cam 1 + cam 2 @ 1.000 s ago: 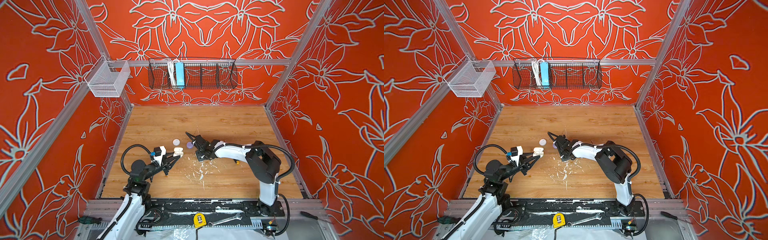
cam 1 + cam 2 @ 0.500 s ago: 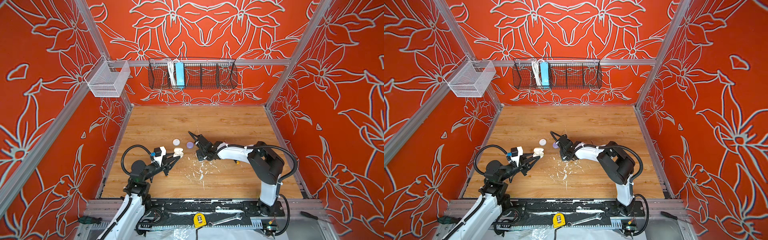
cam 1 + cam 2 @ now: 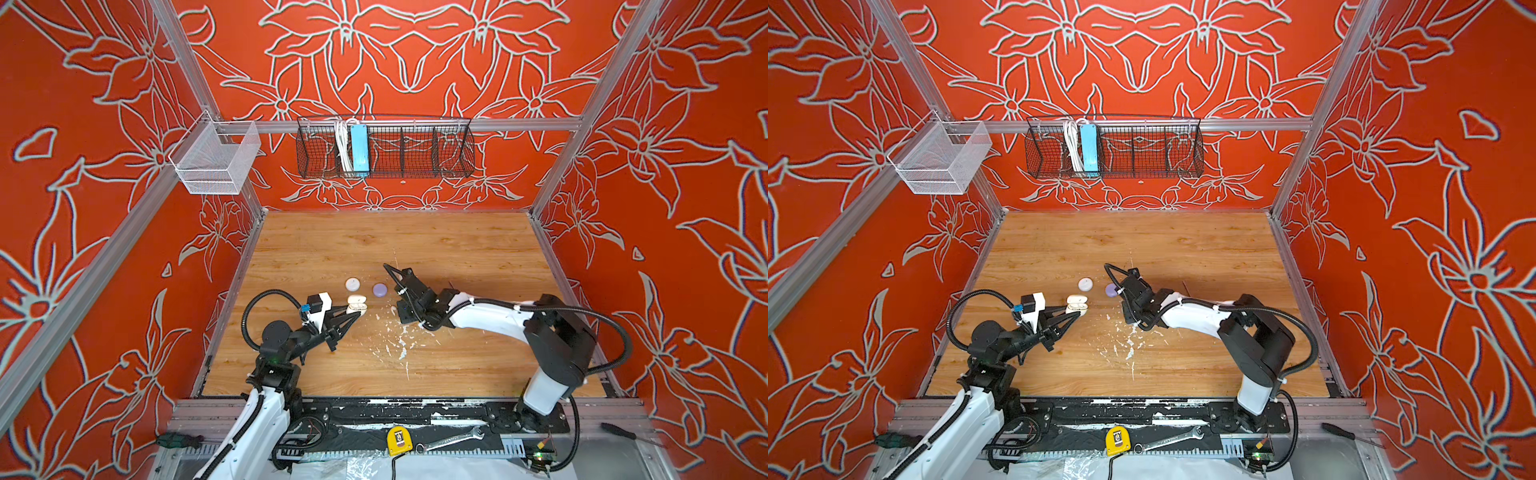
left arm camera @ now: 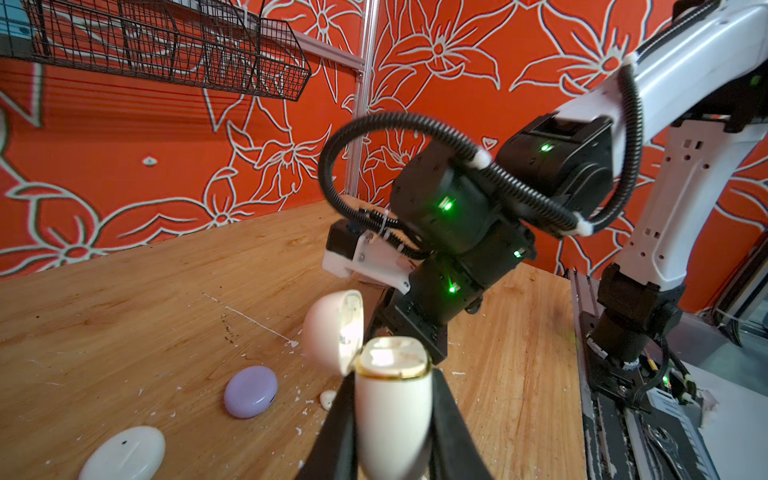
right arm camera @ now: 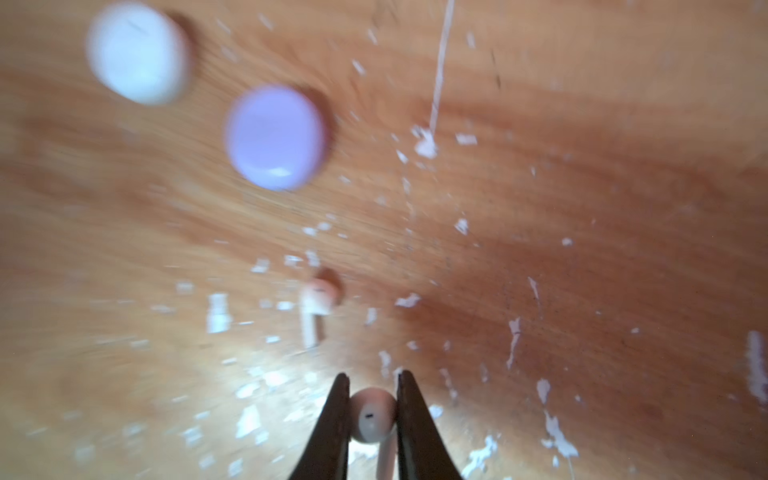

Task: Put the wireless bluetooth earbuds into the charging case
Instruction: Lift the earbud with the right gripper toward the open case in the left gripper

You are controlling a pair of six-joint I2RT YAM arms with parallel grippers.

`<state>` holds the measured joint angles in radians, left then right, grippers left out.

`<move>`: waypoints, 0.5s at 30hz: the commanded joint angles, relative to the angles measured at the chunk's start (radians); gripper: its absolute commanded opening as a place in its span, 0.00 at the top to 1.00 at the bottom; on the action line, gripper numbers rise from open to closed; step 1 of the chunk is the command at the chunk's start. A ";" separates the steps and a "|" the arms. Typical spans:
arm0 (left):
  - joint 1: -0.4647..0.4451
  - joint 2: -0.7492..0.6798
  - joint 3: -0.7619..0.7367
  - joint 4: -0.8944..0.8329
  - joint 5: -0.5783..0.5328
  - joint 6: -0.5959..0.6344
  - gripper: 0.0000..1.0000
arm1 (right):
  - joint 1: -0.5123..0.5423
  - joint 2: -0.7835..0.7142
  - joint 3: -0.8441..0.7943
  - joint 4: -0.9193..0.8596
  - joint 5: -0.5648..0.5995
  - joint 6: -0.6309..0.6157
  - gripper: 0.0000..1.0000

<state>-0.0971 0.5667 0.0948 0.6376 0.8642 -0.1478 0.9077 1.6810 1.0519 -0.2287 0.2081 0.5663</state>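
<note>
The left gripper (image 4: 392, 395) clamps the lower half of a glossy cream charging case (image 4: 392, 419) with a gold rim, left of centre. Its lid (image 4: 332, 328) is hinged open. The right gripper (image 5: 370, 384) pinches a white stemmed earbud (image 5: 371, 415) by its bulb, above the middle of the paint-flecked wooden table (image 3: 415, 249). A second earbud (image 5: 316, 303) lies between the arms. Farther back lie a closed lavender case (image 5: 276, 137) and a closed white case (image 5: 139, 52).
</note>
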 commanded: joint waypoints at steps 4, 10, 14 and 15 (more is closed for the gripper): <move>0.003 0.023 0.074 0.059 0.002 -0.010 1.00 | 0.110 -0.201 -0.002 0.143 0.202 0.006 0.88; 0.000 0.018 0.084 0.144 -0.031 -0.033 1.00 | 0.216 -0.330 -0.035 0.375 0.209 -0.062 0.89; 0.000 -0.010 0.106 0.146 -0.050 -0.028 1.00 | 0.267 -0.349 0.004 0.466 0.193 -0.109 0.90; -0.003 -0.019 0.109 0.146 -0.053 -0.024 1.00 | 0.283 -0.352 0.006 0.500 0.195 -0.121 0.90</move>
<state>-0.0975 0.5732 0.1707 0.7227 0.8272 -0.1661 1.1625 1.3403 1.0321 0.1482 0.3801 0.4927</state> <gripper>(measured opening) 0.229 0.195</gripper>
